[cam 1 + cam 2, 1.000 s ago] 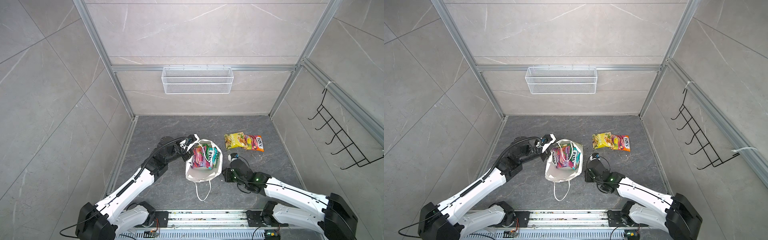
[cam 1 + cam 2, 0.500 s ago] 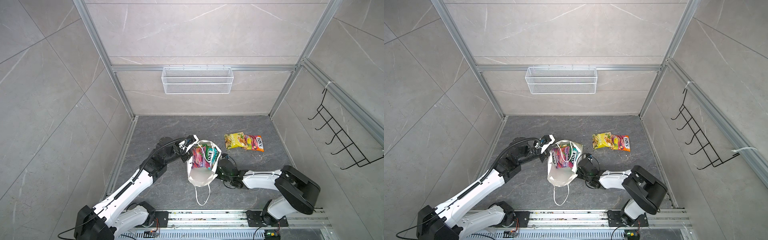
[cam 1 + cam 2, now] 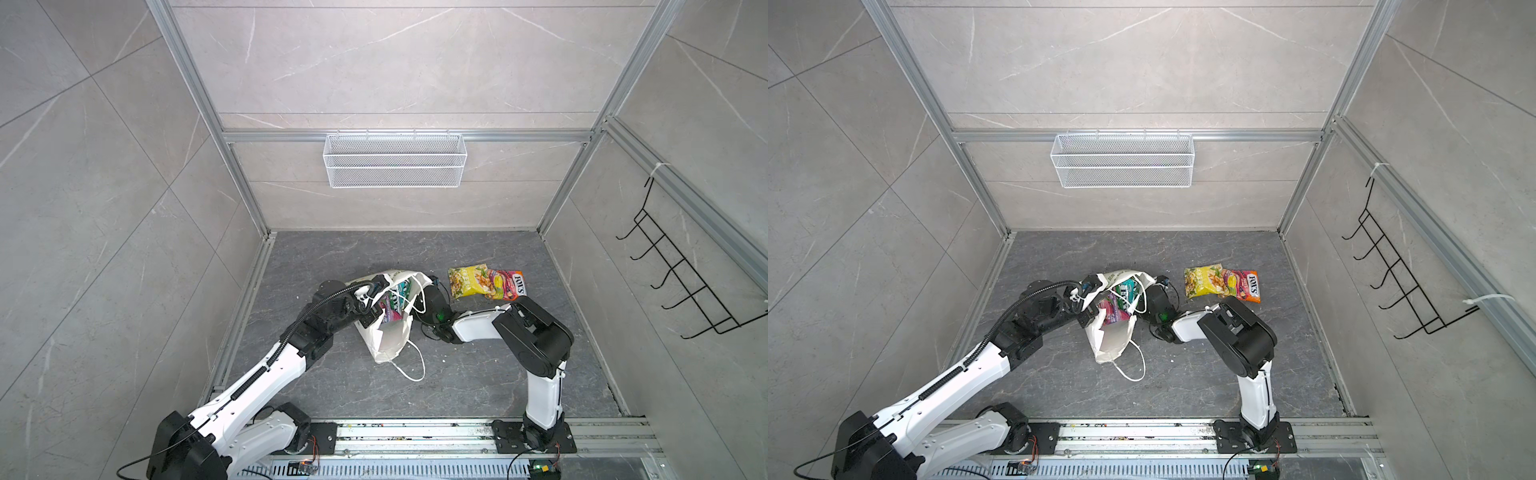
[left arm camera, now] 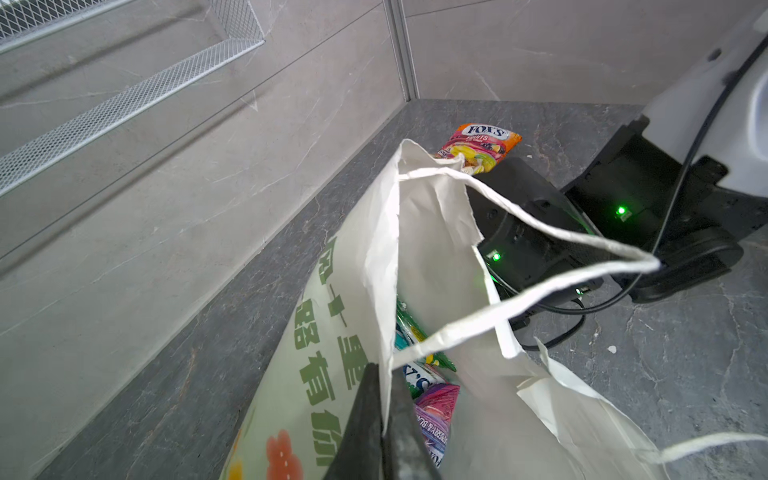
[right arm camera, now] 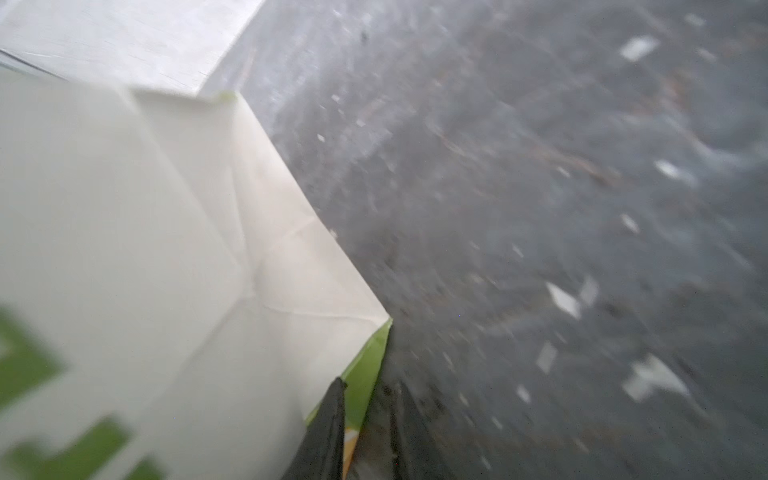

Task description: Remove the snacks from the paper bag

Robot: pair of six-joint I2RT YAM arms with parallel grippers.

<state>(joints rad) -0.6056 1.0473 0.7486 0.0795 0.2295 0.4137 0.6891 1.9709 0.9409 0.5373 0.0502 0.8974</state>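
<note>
The paper bag (image 3: pixel 390 336) (image 3: pixel 1111 336) lies on the grey floor with its mouth toward the front. Several snacks (image 3: pixel 392 305) (image 4: pixel 436 407) in purple, green and teal show inside. My left gripper (image 3: pixel 376 291) (image 4: pixel 384 374) is shut on the bag's left rim. My right gripper (image 3: pixel 430 286) (image 5: pixel 365 395) presses against the bag's right side near the rim. Its fingers stand narrowly apart, with the bag's green edge (image 5: pixel 365 365) between them. A yellow snack (image 3: pixel 467 280) and an orange-pink FOX'S snack (image 3: pixel 507 284) (image 4: pixel 482 141) lie on the floor right of the bag.
A white wire-mesh basket (image 3: pixel 395 160) hangs on the back wall. A black hook rack (image 3: pixel 681 282) is on the right wall. One white cord handle (image 3: pixel 411 365) trails on the floor in front of the bag. The arms' base rail (image 3: pixel 415 432) runs along the front.
My right arm has folded in. Its gripper has moved from the floor by the bag's lower right up to the bag's right rim. The bag's mouth has narrowed. My left gripper has kept its hold.
</note>
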